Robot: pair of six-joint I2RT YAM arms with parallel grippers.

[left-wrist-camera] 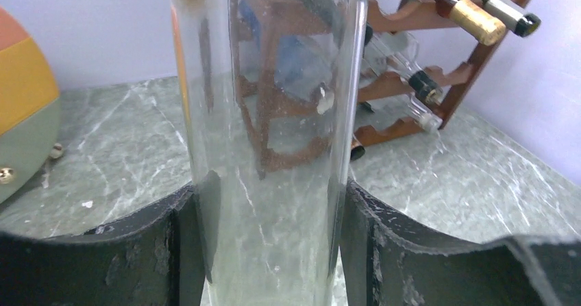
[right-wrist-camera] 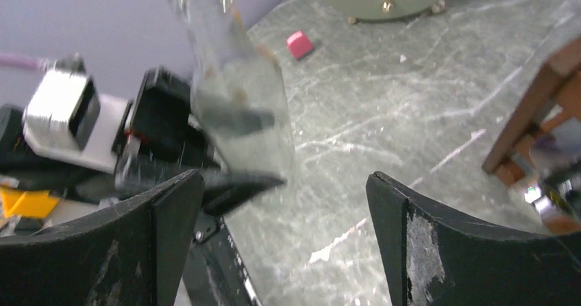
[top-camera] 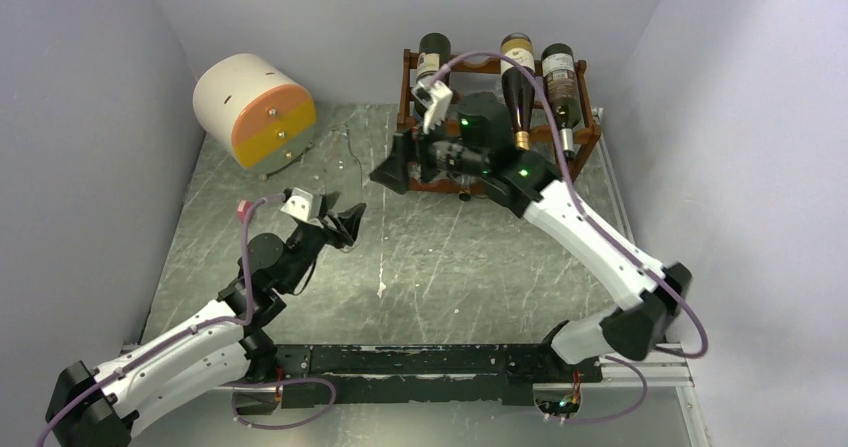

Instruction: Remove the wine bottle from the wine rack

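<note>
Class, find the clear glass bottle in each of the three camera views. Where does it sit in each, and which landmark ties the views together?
Top external: clear glass bottle left of centre, faint, held in the left hand.
Left wrist: centre, filling the gap between the fingers.
Right wrist: upper left, tilted.
Shared landmark: the wine rack.

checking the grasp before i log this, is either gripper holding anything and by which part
The left gripper holds a clear glass bottle, clamped across its wide body. The right gripper is open and holds nothing.
</note>
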